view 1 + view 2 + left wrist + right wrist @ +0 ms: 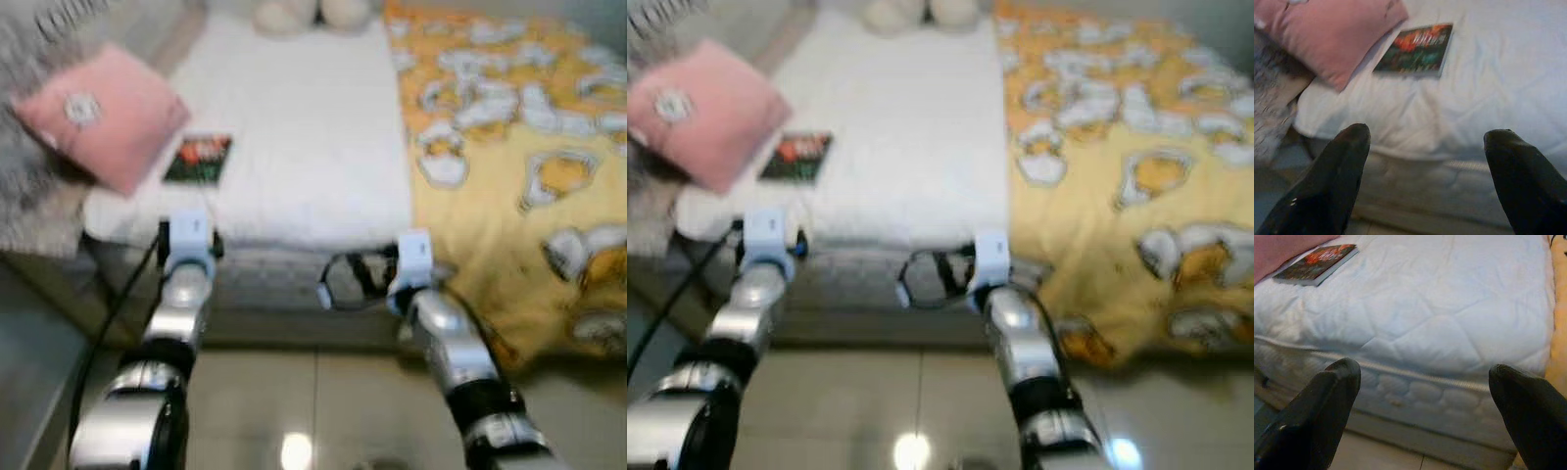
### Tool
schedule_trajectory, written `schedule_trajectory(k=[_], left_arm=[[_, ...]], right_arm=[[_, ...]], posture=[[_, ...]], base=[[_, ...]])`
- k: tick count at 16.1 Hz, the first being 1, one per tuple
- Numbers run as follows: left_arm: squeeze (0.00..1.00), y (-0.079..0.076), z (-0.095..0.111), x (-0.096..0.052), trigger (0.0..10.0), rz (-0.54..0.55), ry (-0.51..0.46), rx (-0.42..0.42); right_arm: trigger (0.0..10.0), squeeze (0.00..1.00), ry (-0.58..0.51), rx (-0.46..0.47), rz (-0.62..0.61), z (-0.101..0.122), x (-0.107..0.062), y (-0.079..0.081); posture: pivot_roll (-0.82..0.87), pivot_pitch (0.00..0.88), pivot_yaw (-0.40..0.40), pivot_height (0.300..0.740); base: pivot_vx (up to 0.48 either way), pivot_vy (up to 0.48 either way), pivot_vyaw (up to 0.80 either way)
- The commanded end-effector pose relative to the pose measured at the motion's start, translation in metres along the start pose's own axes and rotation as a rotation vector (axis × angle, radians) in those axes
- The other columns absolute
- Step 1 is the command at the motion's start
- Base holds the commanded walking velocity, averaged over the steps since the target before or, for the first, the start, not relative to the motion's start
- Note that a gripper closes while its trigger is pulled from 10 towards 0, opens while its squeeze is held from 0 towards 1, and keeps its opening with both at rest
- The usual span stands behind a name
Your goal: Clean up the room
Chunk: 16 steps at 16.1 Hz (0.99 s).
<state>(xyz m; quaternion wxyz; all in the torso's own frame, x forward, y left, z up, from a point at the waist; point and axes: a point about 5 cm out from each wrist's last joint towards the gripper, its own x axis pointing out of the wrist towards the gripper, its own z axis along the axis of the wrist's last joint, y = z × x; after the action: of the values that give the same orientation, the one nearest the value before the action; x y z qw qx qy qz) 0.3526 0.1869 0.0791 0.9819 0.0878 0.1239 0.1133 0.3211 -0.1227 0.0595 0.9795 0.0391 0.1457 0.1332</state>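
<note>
Approach phase, basically. I'm standing at the long side of the bed (294, 137) with both arms held out in front and nothing in either hand so far. Left fingers (1342, 166) are spread wide, right fingers (1327, 396) same deal, both sets just hanging in the air short of the mattress edge, over the tile floor (294, 392).

The obvious thing to tidy here is the book (199, 160). It's lying flat on the white mattress near the left edge, right beside the pink pillow (103, 113), maybe just touching its corner, hard to say with the blur. It's more or less straight ahead of my left arm, well apart from the right one. The yellow blanket (509, 166) covers the right half of the bed and drapes over the side.

My guess for the next move: shuffle closer or lean in, since the book sits well up the mattress from my left fingers. It's lying flat on a soft bed, so getting a fingertip under one edge looks like the tricky bit. Sliding it toward the edge first might help.
</note>
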Motion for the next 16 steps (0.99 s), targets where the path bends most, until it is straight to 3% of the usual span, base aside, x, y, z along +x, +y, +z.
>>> schedule_trajectory(k=[1, 3, 6, 9, 16], left_arm=[[0.00, -0.007, 0.002, -0.001, 10.0, -0.023, -0.014, 0.004], [0.00, -0.007, 0.001, -0.001, 10.0, -0.025, -0.009, 0.011], [0.00, 0.003, -0.008, -0.002, 10.0, 0.003, 0.011, 0.088], [0.00, 0.014, -0.013, -0.005, 10.0, 0.031, 0.017, 0.039], [0.00, -0.002, -0.003, -0.007, 10.0, 0.038, -0.003, 0.060]], right_arm=[[10.0, 0.00, -0.003, -0.001, -0.016, -0.001, -0.003, -0.006], [10.0, 0.00, -0.001, 0.001, -0.014, -0.002, -0.003, -0.006], [10.0, 0.00, 0.002, 0.006, -0.023, -0.004, -0.006, -0.009], [10.0, 0.00, 0.022, 0.015, -0.031, -0.012, -0.009, -0.012], [10.0, 0.00, 0.029, 0.016, -0.024, -0.010, -0.007, -0.012]], posture=[[-0.18, 0.000, 0.038, 0.740], [-0.18, 0.000, 0.038, 0.740], [-0.17, 0.000, 0.042, 0.740], [-0.16, 0.000, 0.040, 0.740], [-0.17, 0.000, 0.043, 0.740]], base=[[0.480, 0.000, 0.60], [0.480, 0.000, 0.60], [0.000, 0.000, 0.60], [0.000, -0.082, 0.59], [0.000, -0.444, 0.59]])
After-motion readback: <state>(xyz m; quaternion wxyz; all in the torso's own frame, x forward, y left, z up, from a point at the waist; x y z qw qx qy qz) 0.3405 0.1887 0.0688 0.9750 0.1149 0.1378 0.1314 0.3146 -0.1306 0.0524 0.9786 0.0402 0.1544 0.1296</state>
